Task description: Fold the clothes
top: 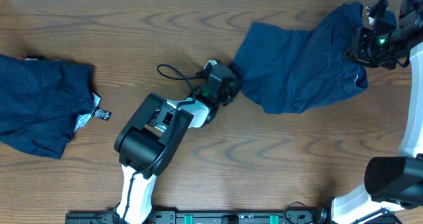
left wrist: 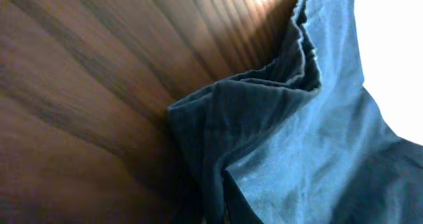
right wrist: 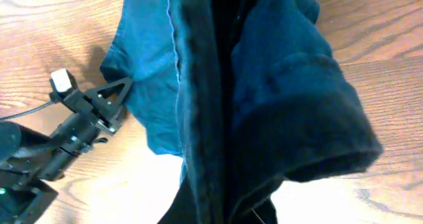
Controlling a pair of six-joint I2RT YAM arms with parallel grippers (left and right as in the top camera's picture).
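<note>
I'm pinching the lower-left corner of the navy garment (top: pixel 297 65) with the left gripper (top: pixel 232 85), fingers pressed together on cloth, at frame centre. Its long axis is running toward the upper right, where the right gripper (top: pixel 362 45) is clamping the far end.

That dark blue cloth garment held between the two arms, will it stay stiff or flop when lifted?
Probably floppy: the dark navy fabric garment bunches into soft folds where the left gripper and right gripper pinch it, so its middle would likely sag. It looks thin, so probably light for its size.
</note>
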